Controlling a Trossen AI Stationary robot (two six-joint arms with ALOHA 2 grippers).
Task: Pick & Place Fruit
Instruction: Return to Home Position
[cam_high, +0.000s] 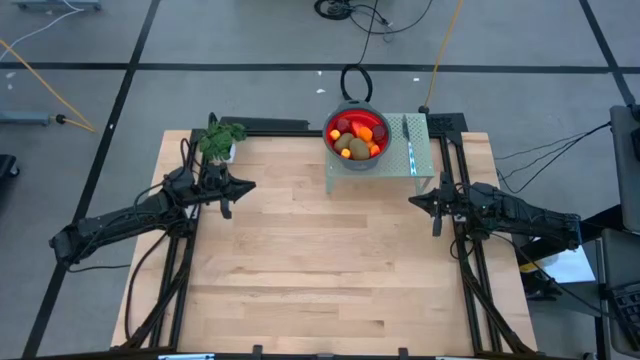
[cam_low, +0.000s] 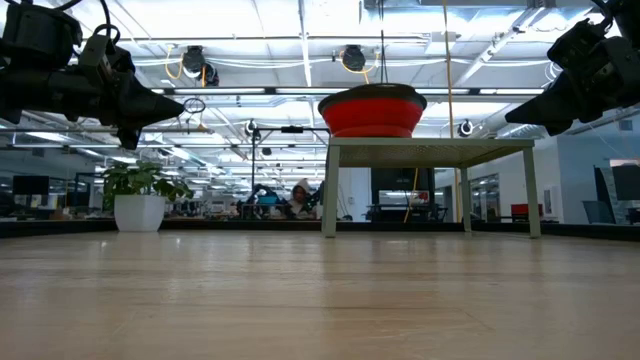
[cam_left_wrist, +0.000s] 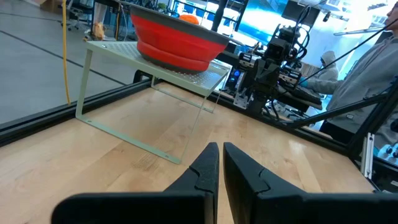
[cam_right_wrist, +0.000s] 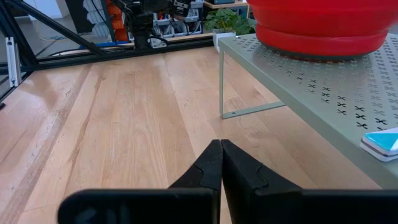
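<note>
Several fruit pieces (cam_high: 356, 139), orange, dark red and olive-brown, lie inside a red bowl (cam_high: 357, 122) with a grey rim. The bowl stands on a pale green perforated rack (cam_high: 418, 160) at the table's far edge, right of centre. My left gripper (cam_high: 250, 186) hovers above the table's left side, shut and holding nothing, pointing level toward the right. My right gripper (cam_high: 412, 201) hovers above the right side, shut and holding nothing, pointing level toward the left. In the left wrist view the bowl (cam_left_wrist: 177, 38) sits on the rack (cam_left_wrist: 112, 53); in the right wrist view the bowl (cam_right_wrist: 320, 22) shows close by.
A slim silver knife (cam_high: 407, 129) lies on the rack beside the bowl. A green plant in a white pot (cam_high: 220, 140) stands at the table's far left corner. Bare wooden tabletop (cam_high: 320, 260) spreads between and in front of both arms. A person sits beyond the table (cam_left_wrist: 367, 68).
</note>
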